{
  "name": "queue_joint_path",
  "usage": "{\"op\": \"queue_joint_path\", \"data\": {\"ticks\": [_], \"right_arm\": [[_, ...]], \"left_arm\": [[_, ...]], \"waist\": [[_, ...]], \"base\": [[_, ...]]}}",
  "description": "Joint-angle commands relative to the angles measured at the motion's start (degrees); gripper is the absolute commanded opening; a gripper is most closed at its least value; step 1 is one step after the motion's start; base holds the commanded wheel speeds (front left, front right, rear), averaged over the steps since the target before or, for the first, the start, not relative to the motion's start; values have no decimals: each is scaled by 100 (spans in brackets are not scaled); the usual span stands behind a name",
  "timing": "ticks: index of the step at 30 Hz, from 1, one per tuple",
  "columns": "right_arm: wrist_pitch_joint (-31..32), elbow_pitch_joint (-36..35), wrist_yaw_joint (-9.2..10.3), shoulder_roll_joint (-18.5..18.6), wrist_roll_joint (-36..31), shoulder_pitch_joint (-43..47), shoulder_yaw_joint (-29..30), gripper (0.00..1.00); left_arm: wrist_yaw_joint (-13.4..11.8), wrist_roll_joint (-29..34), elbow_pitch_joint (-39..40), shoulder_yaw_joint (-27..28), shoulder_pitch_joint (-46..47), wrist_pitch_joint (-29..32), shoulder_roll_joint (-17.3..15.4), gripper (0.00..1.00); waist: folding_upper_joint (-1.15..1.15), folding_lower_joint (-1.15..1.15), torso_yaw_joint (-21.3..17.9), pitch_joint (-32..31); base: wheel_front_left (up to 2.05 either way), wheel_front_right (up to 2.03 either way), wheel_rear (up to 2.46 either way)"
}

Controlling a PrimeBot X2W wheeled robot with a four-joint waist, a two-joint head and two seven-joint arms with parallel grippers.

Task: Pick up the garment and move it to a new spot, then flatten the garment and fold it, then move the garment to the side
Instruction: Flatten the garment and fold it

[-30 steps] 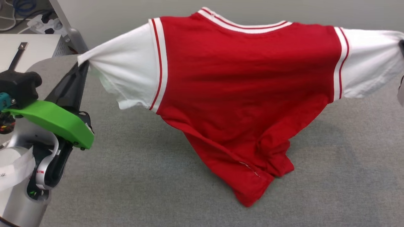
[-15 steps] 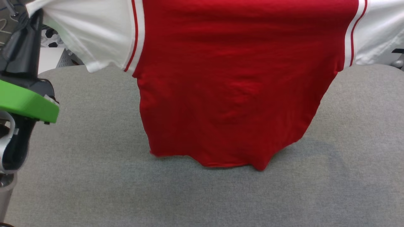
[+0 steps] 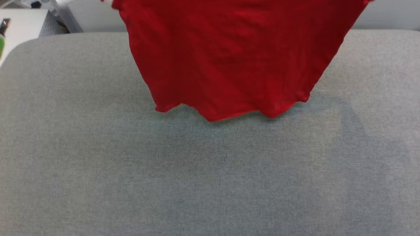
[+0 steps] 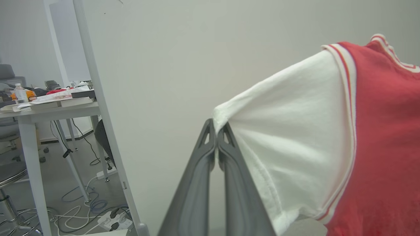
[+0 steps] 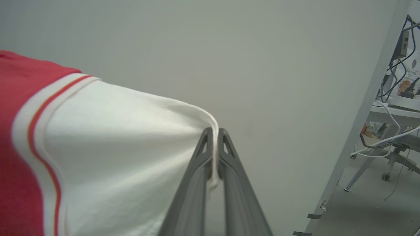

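Garment (image 3: pixel 229 55) hanging above grey table (image 3: pixel 98 170), hem off the surface, left gripper (image 4: pixel 216 132) clamped on one white sleeve (image 4: pixel 288 131), right gripper (image 5: pixel 213 132) clamped on the other sleeve (image 5: pixel 124 137)

Shirt hangs across the back; front of table open.
Grey table (image 3: pixel 210 183) is bare from near edge up to the shirt (image 3: pixel 229 55) hem, so there's room to pass low in front & either side of the cloth. The left gripper (image 4: pixel 216 132) & right gripper (image 5: pixel 215 132) each pinch a white sleeve, w/ plain wall (image 4: pixel 164 49) behind. White post (image 4: pixel 98 114) & desk (image 4: pixel 39 109) stand off left; second post (image 5: pixel 361 131) off right.
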State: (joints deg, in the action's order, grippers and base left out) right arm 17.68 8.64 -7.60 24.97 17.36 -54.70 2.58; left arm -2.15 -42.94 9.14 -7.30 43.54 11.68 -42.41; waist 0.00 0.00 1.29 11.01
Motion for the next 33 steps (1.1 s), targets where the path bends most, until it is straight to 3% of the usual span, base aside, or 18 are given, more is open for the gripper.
{"op": "queue_joint_path", "data": {"ticks": [1, 11, 22, 28, 33], "right_arm": [[-102, 130, 11, -33, -93, -335, 70, 0], [-557, 1316, 11, -140, -532, -2467, 104, 0], [-1649, 2900, 11, -617, -1297, -4480, 531, 0], [-2252, 3534, 11, -737, -1625, -5025, 881, 0], [-2573, 4037, 11, -872, -1753, -4913, 939, 0]], "left_arm": [[59, -1, -183, 10, 350, -50, -45, 0], [563, 493, -1742, -404, 2623, -560, 254, 0], [680, 809, -3735, -511, 4910, -1564, 894, 0], [760, 940, -4505, -613, 5525, -2221, 1160, 0], [879, 905, -4971, -815, 5416, -2434, 1349, 0]], "waist": [[0, 0, -51, 651], [0, 0, -84, 1960], [0, 0, -80, 2882], [0, 0, -12, 3093], [0, 0, 34, 3105]], "base": [[0, 0, 0], [0, 0, 0], [0, 0, 0], [0, 0, 0], [0, 0, 0]]}}
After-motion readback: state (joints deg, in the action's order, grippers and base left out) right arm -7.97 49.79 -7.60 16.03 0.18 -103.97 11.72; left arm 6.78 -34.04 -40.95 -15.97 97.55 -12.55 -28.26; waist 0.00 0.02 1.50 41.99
